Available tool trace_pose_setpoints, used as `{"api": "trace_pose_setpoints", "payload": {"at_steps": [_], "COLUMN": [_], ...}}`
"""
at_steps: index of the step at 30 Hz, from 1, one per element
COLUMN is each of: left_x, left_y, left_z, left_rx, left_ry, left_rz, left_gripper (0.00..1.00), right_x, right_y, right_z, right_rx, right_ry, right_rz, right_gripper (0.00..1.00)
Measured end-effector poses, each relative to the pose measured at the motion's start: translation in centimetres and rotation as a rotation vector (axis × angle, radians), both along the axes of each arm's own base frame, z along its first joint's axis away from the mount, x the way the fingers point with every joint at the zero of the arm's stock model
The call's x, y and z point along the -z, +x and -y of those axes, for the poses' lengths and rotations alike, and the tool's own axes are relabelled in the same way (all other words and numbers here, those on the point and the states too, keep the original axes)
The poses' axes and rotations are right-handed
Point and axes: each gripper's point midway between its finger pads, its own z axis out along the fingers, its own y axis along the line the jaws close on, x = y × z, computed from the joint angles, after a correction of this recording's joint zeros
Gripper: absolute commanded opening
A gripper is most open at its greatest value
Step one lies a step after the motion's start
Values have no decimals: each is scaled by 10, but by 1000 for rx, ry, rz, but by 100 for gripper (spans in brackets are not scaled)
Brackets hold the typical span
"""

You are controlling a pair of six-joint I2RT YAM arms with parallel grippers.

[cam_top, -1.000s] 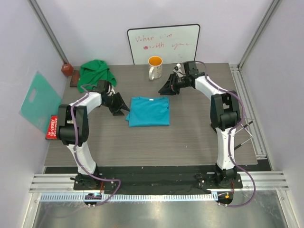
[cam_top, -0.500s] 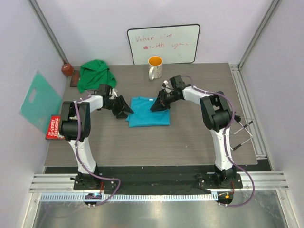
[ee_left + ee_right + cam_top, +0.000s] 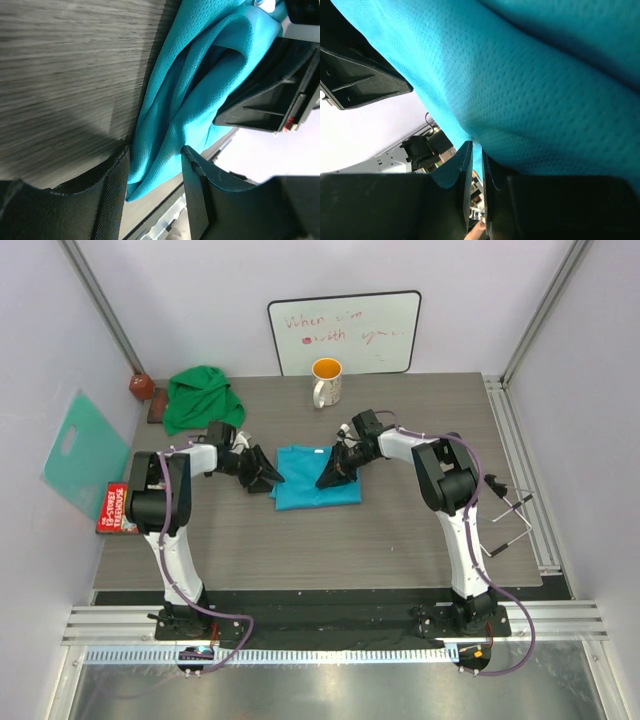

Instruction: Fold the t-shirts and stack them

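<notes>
Right gripper [image 3: 326, 479] is pinched tight on the turquoise t-shirt [image 3: 312, 491]; left gripper [image 3: 270, 480] straddles its edge, jaws apart. Folding looks about midway; the green t-shirt [image 3: 200, 396] lies crumpled, nothing stacked.

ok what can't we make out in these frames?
Whiteboard writing: top view, too small and faint.
Blue shirt's side edges: top view, left claw and right claw cover them.
Left claw's grip: left wrist view, cloth between fingers, clamping unclear.
Table under shirt: right wrist view, cloth covers it.
</notes>
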Motion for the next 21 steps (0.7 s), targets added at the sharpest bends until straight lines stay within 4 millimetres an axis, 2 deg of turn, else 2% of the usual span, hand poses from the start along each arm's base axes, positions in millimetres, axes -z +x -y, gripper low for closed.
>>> {"api": "trace_pose_setpoints", "payload": {"at_steps": [9, 17, 21], "left_x": [1, 1, 2], "left_y": [-5, -16, -21], "left_z": [14, 47, 61], "left_rx": [48, 128, 149], "left_ry": [-113, -163, -168], "left_rz": [-19, -13, -13], "left_gripper": [48, 47, 39], "right_x": [2, 3, 3], "right_y": [-2, -1, -2], "right_z": [0, 0, 0], "right_rx": [-37, -53, -55], "right_ry": [-4, 3, 3], "right_rz": [-8, -8, -8], "right_gripper": [19, 19, 19]}}
